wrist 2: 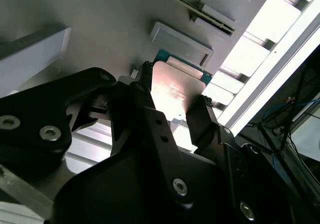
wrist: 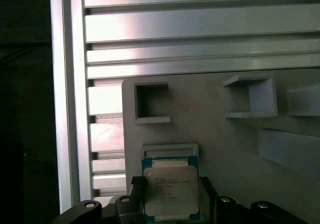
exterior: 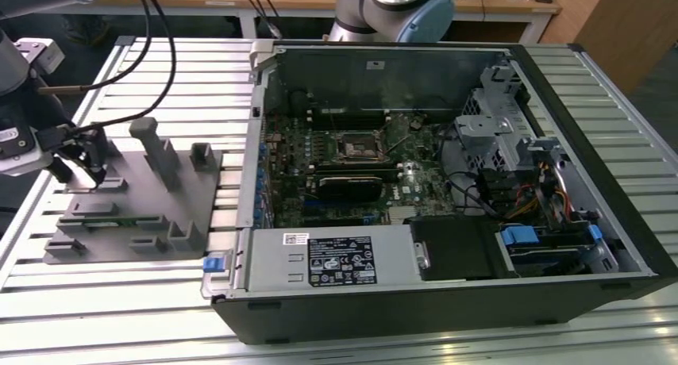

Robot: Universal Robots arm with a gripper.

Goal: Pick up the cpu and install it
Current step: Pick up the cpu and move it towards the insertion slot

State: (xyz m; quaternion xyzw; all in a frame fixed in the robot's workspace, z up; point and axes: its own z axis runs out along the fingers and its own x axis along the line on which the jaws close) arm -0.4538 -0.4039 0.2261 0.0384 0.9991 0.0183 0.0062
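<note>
cpu [wrist: 171,193], pincer [wrist: 171,184] closed on its edges

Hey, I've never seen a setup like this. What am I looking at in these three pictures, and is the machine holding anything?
This is a robot arm working at a slatted metal table. The exterior view comes from a camera off the arm. It shows an open computer case with its motherboard socket exposed, and on the exterior view's left a grey fixture with raised blocks. The arm's gripper hangs over that fixture. The two wrist views come from cameras riding on the arm, looking along the gripper. Both show the cpu, a flat square chip with a silvery top, between the black jaws, which sit against two opposite edges of it. I cannot tell whether it has been lifted off the fixture.
</note>
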